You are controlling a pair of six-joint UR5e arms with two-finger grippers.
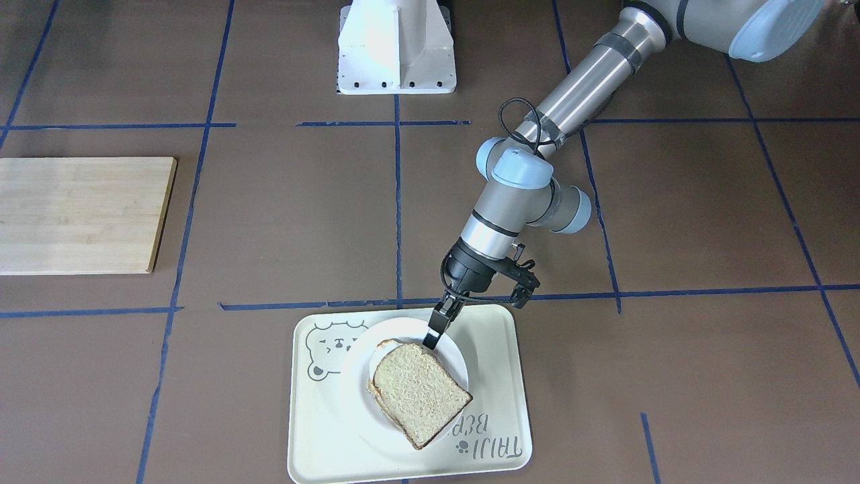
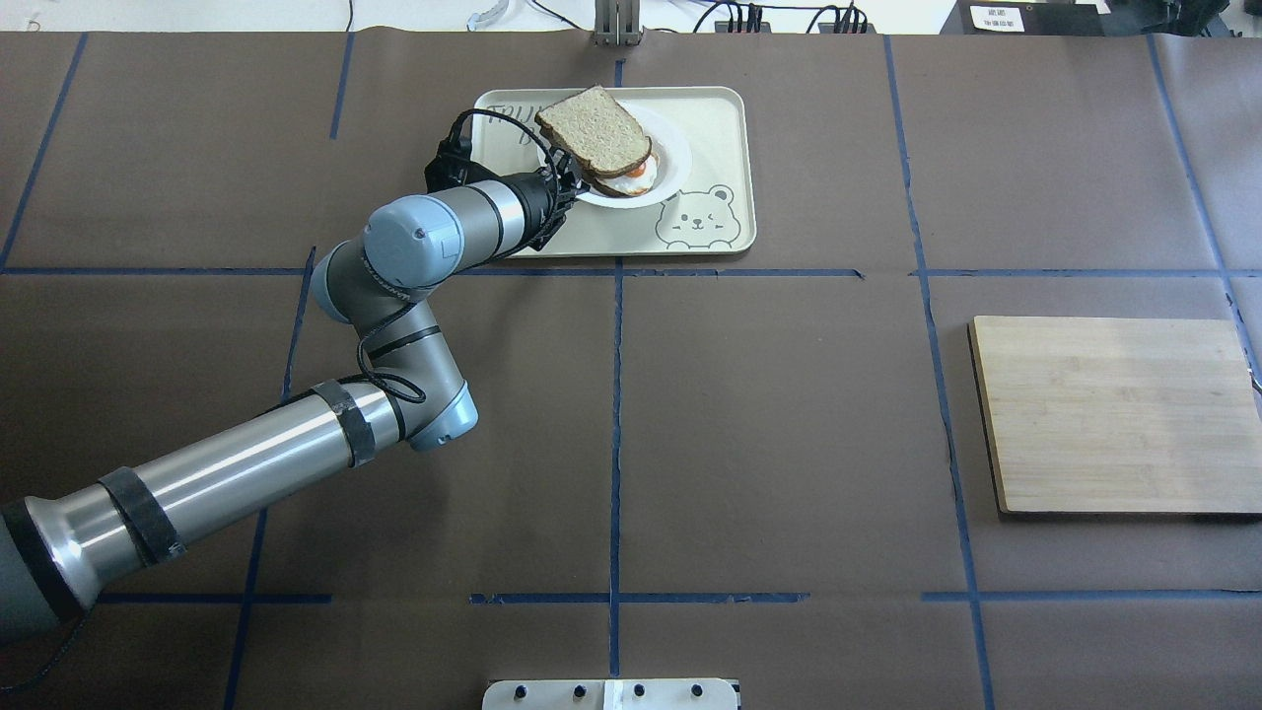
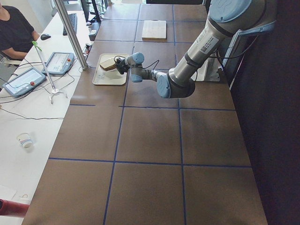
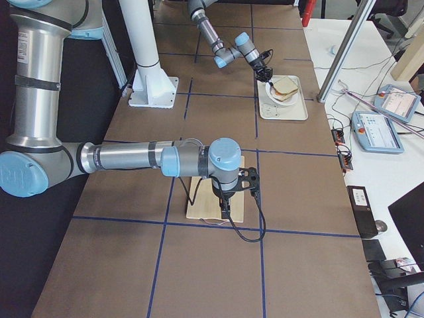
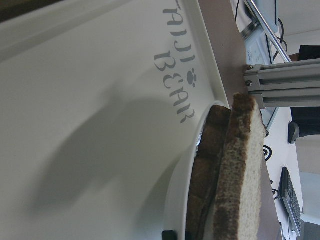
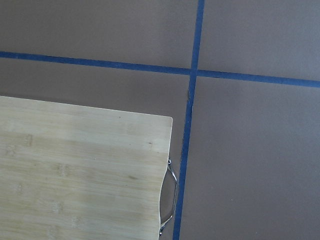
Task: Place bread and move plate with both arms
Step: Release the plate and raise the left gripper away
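The brown table [image 2: 769, 444], gridded with blue tape [image 2: 615, 434], carries a cream bear tray [image 2: 715, 123], a wooden board [image 2: 1114, 414] and a seemingly bolted white pedestal [image 1: 396, 47].

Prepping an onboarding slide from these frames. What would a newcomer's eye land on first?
The bread lying over a fried egg on the white plate, which sits in the bear tray on the operators' side of the table, with the left gripper right at the plate's rim. Next comes the cutting board off to the robot's right, with the right gripper poised above one edge.
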